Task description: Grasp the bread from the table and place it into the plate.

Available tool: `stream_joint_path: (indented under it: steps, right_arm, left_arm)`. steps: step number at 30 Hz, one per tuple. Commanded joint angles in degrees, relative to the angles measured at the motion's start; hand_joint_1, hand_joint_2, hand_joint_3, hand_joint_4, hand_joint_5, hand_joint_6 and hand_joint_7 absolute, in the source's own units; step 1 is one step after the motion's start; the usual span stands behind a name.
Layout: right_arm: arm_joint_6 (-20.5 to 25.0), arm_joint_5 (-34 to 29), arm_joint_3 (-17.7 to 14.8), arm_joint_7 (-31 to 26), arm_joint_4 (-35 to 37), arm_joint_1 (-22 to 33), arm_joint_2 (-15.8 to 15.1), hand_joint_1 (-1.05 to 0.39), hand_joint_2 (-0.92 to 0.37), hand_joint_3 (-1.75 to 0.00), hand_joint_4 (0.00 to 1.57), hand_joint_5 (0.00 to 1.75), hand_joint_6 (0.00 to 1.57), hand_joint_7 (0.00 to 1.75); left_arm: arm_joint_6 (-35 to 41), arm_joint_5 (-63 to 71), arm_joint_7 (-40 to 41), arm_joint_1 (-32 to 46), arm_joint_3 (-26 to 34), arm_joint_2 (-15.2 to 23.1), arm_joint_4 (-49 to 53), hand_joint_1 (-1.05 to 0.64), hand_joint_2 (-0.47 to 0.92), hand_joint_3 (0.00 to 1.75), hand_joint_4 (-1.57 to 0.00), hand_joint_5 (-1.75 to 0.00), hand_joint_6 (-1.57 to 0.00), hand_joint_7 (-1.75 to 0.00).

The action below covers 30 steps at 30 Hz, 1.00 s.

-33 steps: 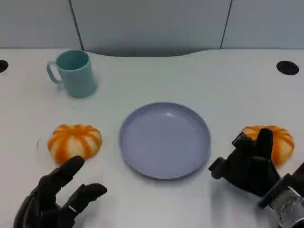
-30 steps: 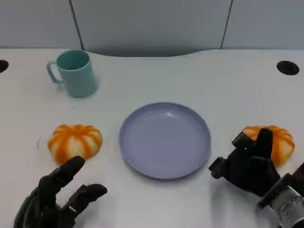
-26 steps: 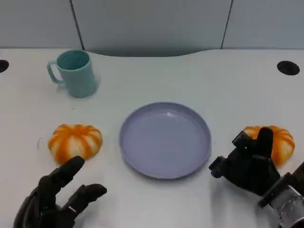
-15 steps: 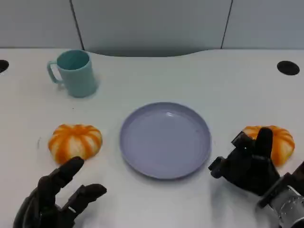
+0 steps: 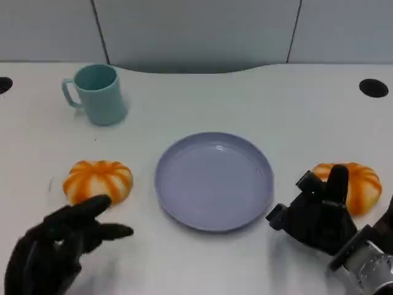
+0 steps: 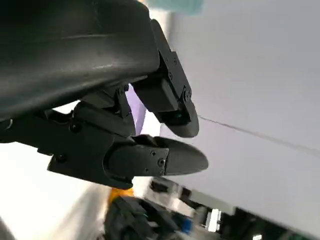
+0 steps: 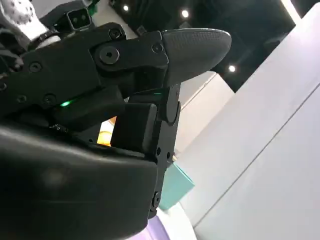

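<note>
My left hand has shifted since the earlier frames: it sat with two fingers splayed toward the plate, now it's turned, still near the left bread, blurred from motion, fingers spread apart and holding nothing, one fingertip just at the bread's near edge — contact or not, can't tell. Left wrist view shows my fingers apart with empty space between them. My right hand has barely changed, maybe a touch toward the plate; it sits just in front of the right bread, fingers raised and parted, one finger overlapping the bread's near side, nothing gripped. Right wrist view: fingers extended, nothing between them, a sliver of orange bread behind the hand and the teal cup beyond. Both breads are orange with pale stripes, resting on the white table in the same spots as before, one on each side of the plate, neither touching it. Plate is lavender, centre of the table, nothing on it, unmoved. Teal mug stands upright at the far left, handle pointing left, same place. Two dark round holes at the table's far edges, left and right.
</note>
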Motion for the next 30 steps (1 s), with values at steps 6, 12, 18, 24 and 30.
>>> stream_joint_path:
  steps: [6, 12, 18, 24, 30]
  right_arm:
    - [-0.3, 0.2, 0.0, 0.5, -0.5, -0.4, -0.4, -0.68, -0.92, -0.30, 1.57, 0.23, 1.50, 0.00]
    - [-1.2, 0.6, -0.1, 0.1, -1.2, 0.5, 0.6, -0.68, -0.92, -0.30, 1.57, 0.21, 1.50, 0.01]
    - [-1.0, 0.5, 0.3, -0.2, -2.6, 1.4, 1.0, -0.68, -0.92, -0.30, 1.57, 0.23, 1.51, 0.01]
    - [-0.8, 0.6, 0.7, -0.8, -5.0, 2.9, 1.4, -0.68, -0.92, -0.31, 1.57, 0.25, 1.52, 0.01]
    - [-1.0, 0.8, 1.1, -0.5, -5.8, 3.7, 1.9, -0.69, -0.92, -0.31, 1.57, 0.25, 1.51, 0.00]
  left_arm:
    - [-14.8, 17.4, 10.0, -14.9, -1.3, 11.6, 1.6, -0.80, 0.92, 0.25, -0.58, -0.20, -0.62, 0.00]
    - [-22.6, 37.5, 23.4, -24.3, -5.2, 21.1, 16.1, -0.92, 0.92, 0.27, -0.27, -0.02, -0.34, 0.00]
    - [-23.3, 59.4, 49.5, -34.8, -16.5, 27.0, 36.4, -1.04, 0.92, 0.34, -0.01, 0.00, -0.09, 0.00]
    - [-18.3, 62.5, 59.3, -40.0, -23.8, 23.9, 51.3, -1.05, 0.92, 0.34, -0.01, -0.01, -0.04, 0.00]
    - [-15.8, 53.9, 54.1, -39.2, -21.9, 18.2, 57.1, -1.05, 0.92, 0.33, -0.06, -0.03, -0.06, -0.01]
